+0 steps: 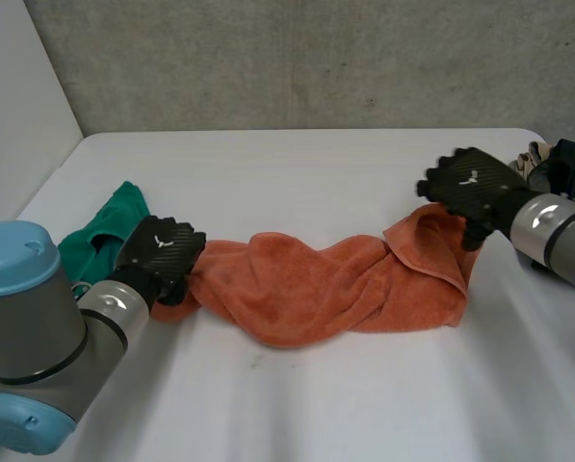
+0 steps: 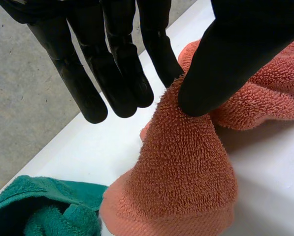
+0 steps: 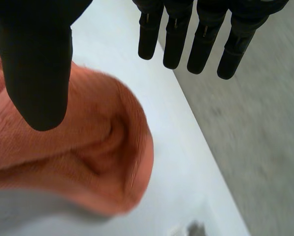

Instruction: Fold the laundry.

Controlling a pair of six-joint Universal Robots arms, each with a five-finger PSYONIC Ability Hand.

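Orange towel point(image 1: 306, 289) lies bunched in a long rope across the middle of the table point(image 1: 316, 395), running from near the left edge toward the right edge. One hand is at each end.

Left hand point(image 1: 162, 252) is at the towel's left end, low, by the table's left edge. In the left wrist view the thumb point(image 2: 225, 64) and one finger point(image 2: 159, 54) pinch the towel point(image 2: 186, 167) at a raised peak. The cloth drapes down from that pinch onto the table point(image 2: 102, 142). The other fingers are straight and clear of the cloth. So the left hand is gripping the towel.

Right hand point(image 1: 472, 185) is at the towel's right end, toward the table's far right corner, and the cloth there rises up to it. In the right wrist view the fingers point(image 3: 201, 44) are straight and well apart from the towel point(image 3: 87, 147). The thumb point(image 3: 36, 69) sits over a rolled fold of it, with a wide gap between thumb and fingers and nothing pinched. Reads as open-handed. I can't tell whether the thumb actually touches the cloth.

The towel's right part is folded over itself, with a flap lying flat toward the front. The middle is twisted and wrinkled.

Other items:
- Green cloth point(image 1: 99, 231) is crumpled at the table's left edge, just beside the left hand and near the towel's left end. It is also under the towel's hem in the left wrist view point(image 2: 43, 206).
- Pile of clothes point(image 1: 557, 159) sits at the table's far right edge, behind the right arm.
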